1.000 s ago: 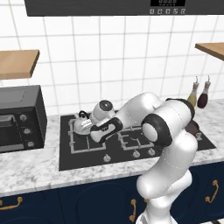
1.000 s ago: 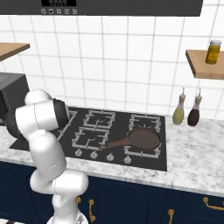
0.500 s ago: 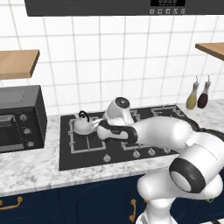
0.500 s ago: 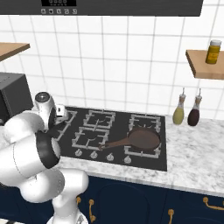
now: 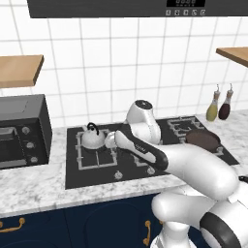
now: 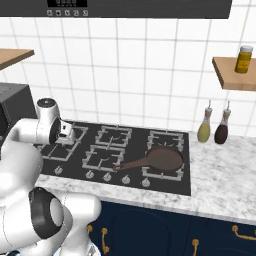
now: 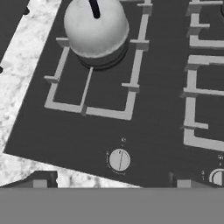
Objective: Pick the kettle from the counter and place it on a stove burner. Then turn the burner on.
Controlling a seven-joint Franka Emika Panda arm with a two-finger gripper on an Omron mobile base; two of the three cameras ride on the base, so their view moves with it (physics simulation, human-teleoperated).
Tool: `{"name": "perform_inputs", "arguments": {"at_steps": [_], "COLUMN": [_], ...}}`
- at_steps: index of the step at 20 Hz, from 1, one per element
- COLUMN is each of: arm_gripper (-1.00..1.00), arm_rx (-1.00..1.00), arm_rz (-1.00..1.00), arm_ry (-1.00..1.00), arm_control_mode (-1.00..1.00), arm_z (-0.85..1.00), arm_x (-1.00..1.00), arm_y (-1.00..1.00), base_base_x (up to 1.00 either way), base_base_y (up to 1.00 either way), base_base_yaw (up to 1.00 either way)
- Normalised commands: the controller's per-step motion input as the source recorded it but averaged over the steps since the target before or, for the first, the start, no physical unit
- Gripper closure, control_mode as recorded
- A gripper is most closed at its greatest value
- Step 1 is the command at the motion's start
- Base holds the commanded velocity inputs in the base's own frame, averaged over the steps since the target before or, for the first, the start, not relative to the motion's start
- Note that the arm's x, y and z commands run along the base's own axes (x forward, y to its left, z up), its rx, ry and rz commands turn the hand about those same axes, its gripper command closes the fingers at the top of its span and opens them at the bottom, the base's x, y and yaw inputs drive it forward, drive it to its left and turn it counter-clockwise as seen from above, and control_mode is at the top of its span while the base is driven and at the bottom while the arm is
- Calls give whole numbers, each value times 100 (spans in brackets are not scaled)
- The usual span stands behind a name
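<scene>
Silver-white dome-shaped kettle (image 5: 92, 138) is sitting on the light grey rectangular stove grate (image 7: 94, 78), while the two-finger gripper (image 7: 112, 186) is hovering spread wide above a round knob (image 7: 119, 159)

The left base view looks forward and down from behind the arm's left side, taking in the hob (image 5: 145, 160), the kettle (image 5: 92, 138) and the oven (image 5: 22, 131). The right base view looks at the same hob (image 6: 125, 155) from behind the right side, adding the pan (image 6: 162, 159) and bottles (image 6: 204, 129). The hand view looks steeply down from close above, with the kettle (image 7: 96, 26) ahead of the pincer and a knob (image 7: 119, 159) just before it.
</scene>
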Motion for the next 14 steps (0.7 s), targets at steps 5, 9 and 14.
{"name": "perform_inputs", "arguments": {"at_steps": [5,9,14], "arm_gripper": [-100,-100,-100], "arm_rx": [-1,-7,-15], "arm_rz": [-12,-15,-12], "arm_ry": [30,28,16], "arm_control_mode": [-100,-100,-100], "arm_z": [0,-16,-26], "arm_x": [-54,-29,-4], "arm_y": [0,0,0], "base_base_x": [0,0,0], "base_base_y": [0,0,0], "base_base_yaw": [0,0,0]}}
